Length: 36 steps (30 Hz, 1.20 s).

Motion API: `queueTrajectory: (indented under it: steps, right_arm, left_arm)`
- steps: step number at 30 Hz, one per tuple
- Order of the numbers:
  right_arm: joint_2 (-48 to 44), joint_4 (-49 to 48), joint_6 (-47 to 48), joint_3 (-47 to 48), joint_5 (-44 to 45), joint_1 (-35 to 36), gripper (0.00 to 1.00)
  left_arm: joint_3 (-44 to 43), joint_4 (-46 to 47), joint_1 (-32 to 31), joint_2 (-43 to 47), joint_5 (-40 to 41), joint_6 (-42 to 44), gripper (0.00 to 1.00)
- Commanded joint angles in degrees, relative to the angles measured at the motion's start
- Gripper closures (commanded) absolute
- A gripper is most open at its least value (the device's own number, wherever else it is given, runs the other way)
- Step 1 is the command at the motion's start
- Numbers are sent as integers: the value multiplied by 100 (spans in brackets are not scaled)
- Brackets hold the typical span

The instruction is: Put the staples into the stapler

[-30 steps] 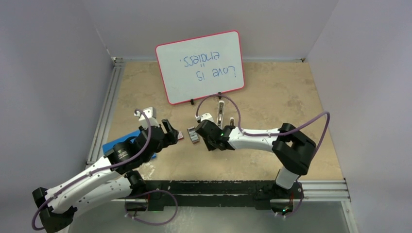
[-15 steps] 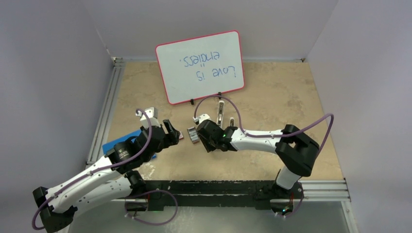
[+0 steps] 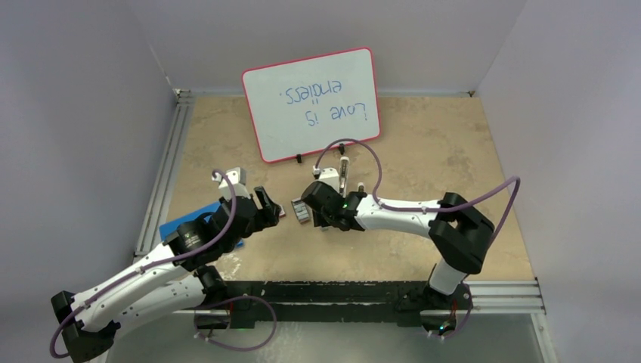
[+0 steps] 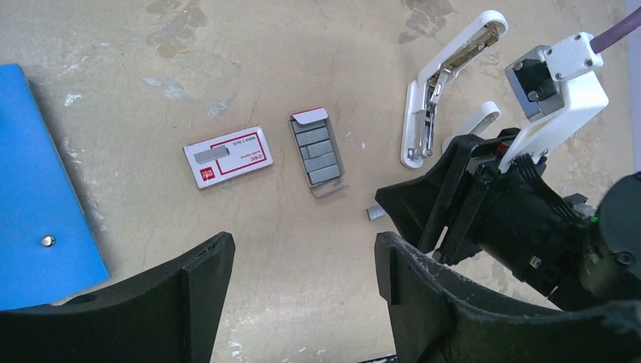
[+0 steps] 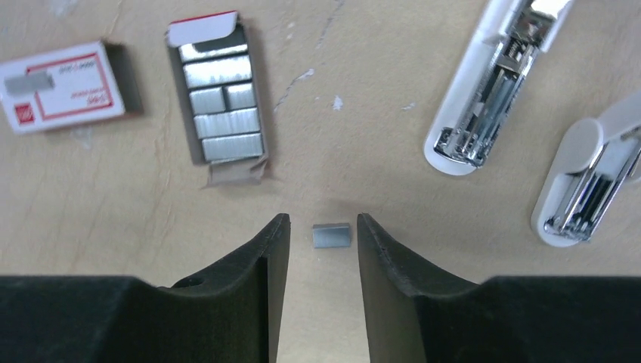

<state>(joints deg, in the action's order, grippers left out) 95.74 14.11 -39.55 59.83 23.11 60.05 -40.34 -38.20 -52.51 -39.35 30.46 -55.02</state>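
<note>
Right hand (image 5: 321, 227): fingers apart, low over the table (image 5: 363, 151). 1 loose staple strip (image 5: 331, 235) lies flat between its 2 fingers and touches neither.

Left hand (image 4: 302, 253): fingers apart, gripping nothing, above the table on the near side of the red box (image 4: 227, 156).

The tray (image 5: 221, 106) is just right of the red box, out of its sleeve and packed with strips.

The stapler (image 5: 491, 83) lies open on the table right of the tray, metal channel up, apart from both hands. A shorter white piece (image 5: 589, 181) lies just beside it. A blue pad (image 4: 38, 189) sits left of the red box.
</note>
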Motion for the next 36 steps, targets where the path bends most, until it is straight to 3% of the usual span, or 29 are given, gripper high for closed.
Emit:
queueTrajectory:
  steps: [1, 20, 30, 36]
  right_arm:
    - [239, 394, -1446, 130, 534, 25, 61]
    - [586, 833, -1457, -12, 344, 30, 58]
    - [179, 1317, -1400, -250, 418, 35, 59]
    - [84, 1135, -1307, -337, 328, 37, 58]
  left_arm:
    - [87, 224, 30, 49, -39, -84, 31]
    - [218, 390, 30, 57, -120, -8, 31]
    - [289, 407, 30, 102, -145, -32, 31]
    - [290, 401, 30, 100, -145, -18, 31]
